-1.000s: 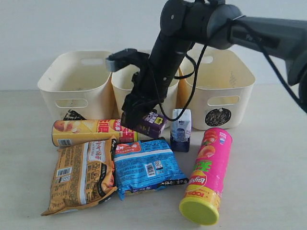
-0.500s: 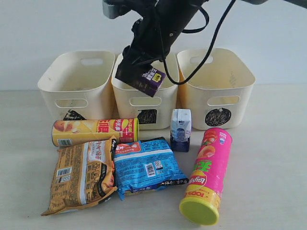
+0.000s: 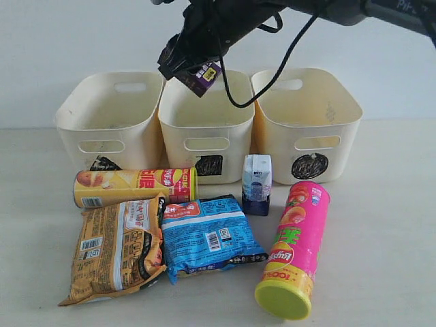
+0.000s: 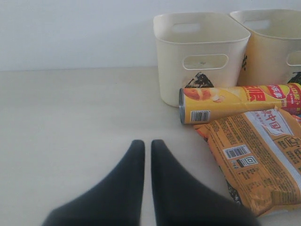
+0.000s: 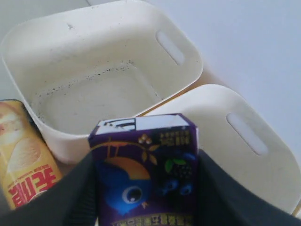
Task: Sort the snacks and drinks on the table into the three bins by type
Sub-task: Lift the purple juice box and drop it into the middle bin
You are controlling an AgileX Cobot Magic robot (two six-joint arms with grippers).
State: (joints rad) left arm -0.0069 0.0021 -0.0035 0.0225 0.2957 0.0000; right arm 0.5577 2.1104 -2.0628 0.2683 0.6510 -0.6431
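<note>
The right arm (image 3: 235,20) runs off the exterior view's top edge, the right gripper (image 3: 189,66) covers much of the purple box (image 3: 203,75), the yellow tube (image 3: 129,187) hides most of the mark (image 3: 103,163) on the bin (image 3: 109,112) behind it, and the left wrist view crops the orange bag (image 4: 256,157).

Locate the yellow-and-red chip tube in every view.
Exterior: the yellow-and-red chip tube lies on its side before the left and middle cream bins.
Left wrist: it lies between a bin and the orange-tan bag.
Right wrist: part of it shows beside the held purple carton.
Shared landmark: the bins behind it.
</note>
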